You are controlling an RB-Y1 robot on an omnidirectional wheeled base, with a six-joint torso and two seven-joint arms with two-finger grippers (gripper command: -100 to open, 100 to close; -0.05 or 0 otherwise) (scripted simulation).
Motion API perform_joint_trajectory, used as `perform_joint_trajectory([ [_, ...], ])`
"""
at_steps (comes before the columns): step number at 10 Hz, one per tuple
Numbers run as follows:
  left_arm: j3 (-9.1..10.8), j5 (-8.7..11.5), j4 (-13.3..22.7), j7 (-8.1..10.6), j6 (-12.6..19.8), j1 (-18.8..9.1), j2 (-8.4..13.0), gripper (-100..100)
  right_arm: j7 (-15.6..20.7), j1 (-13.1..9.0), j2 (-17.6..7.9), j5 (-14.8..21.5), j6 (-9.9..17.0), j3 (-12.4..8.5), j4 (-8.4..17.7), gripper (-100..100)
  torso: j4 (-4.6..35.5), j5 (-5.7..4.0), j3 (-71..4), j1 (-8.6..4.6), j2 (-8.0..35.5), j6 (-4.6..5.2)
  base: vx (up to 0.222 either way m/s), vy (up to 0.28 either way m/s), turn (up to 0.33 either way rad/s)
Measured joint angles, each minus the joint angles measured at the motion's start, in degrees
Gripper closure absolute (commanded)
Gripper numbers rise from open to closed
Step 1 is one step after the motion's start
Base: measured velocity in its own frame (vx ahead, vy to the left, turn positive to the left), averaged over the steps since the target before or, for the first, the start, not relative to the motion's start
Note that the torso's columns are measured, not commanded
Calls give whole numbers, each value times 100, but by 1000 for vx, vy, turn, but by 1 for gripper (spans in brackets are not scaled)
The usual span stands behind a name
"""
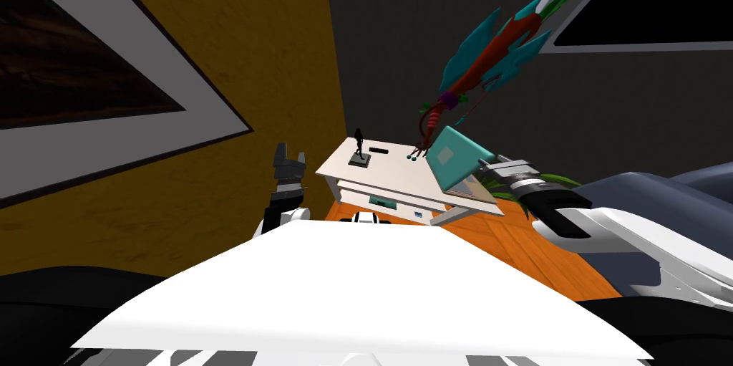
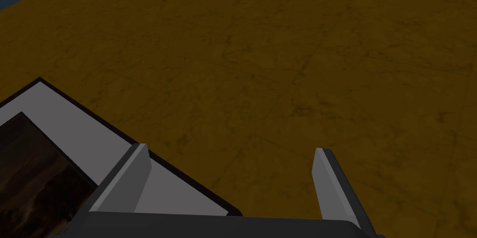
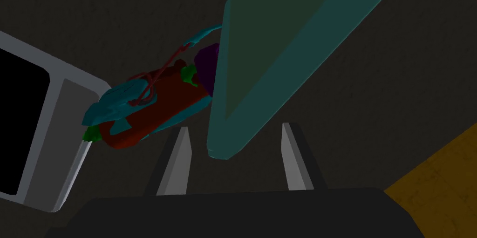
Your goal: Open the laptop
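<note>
Right gripper – fingers apart, one on each side of the teal lid's lower corner, with a thin gap on both sides, so not clamped. In the head view the right gripper reaches in at the right end of the table, at the lid's edge.

Left gripper – fingers spread wide, holding nothing. The head view has the left gripper raised to the left of the table, well apart from the laptop.

Laptop sits at the right end of the white table. Its teal lid is lifted and tilted up off the base, partly open, with a paler rectangle on its outer face. From the right wrist the laptop runs away from the fingers as a long teal slab.

Further back on the tabletop are a small black figurine on a flat base and, beside it, a short dark bar. An orange floor lies beneath.

Behind the laptop is a red and teal winged figure, leaning over the table's far right corner. The winged figure also shows from the right wrist, just past the lid.
</note>
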Motion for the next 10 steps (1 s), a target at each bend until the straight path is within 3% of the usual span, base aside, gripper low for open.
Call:
perform_joint_trajectory([
  [6, 0, 0, 0, 0, 0, 1, 0, 0, -593, -177, 16, -529, -162, 39, 322, 100, -1, 23, -6, 52, -8, -18, -40, -83, 19],
  [10, 0, 0, 0, 0, 0, 0, 0, 0, -896, -559, 355, -805, -366, 239, 754, 100, -11, 2, -7, 31, -13, -22, -52, -126, 58],
])
